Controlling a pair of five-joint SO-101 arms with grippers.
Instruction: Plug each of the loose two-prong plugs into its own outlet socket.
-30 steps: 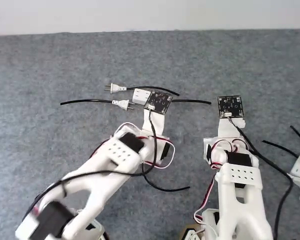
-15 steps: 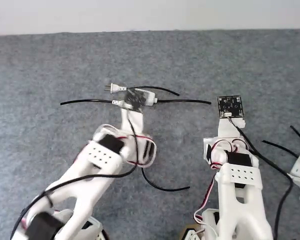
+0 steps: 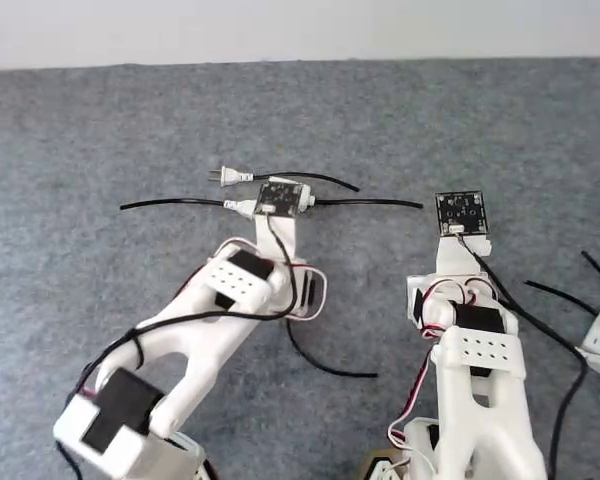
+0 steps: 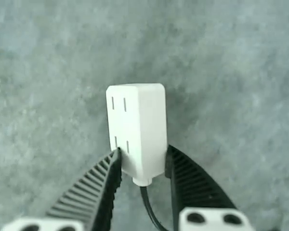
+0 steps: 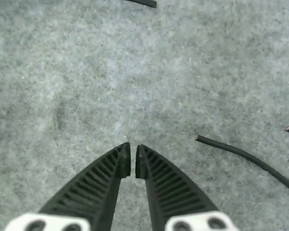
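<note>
**Left arm settling onto the socket**

On the grey desk (image 3: 90,120), my left end effector (image 4: 142,152) is now straddling the white outlet socket (image 4: 136,118), having swung back over it within the last second. The near plug (image 3: 243,207) is lying at its 11 o'clock and the far plug (image 3: 231,177) at 11 too, so I judge mating comes next. My right end effector (image 5: 133,161) is idling nearly closed, holding nothing.

- Smooth white plastic, faint sheen: outlet socket (image 4: 136,130).
- Rough grey felted cloth (image 4: 231,62) under it.
- Matt black ribbed plastic fingers (image 4: 103,185) beside it.
</note>
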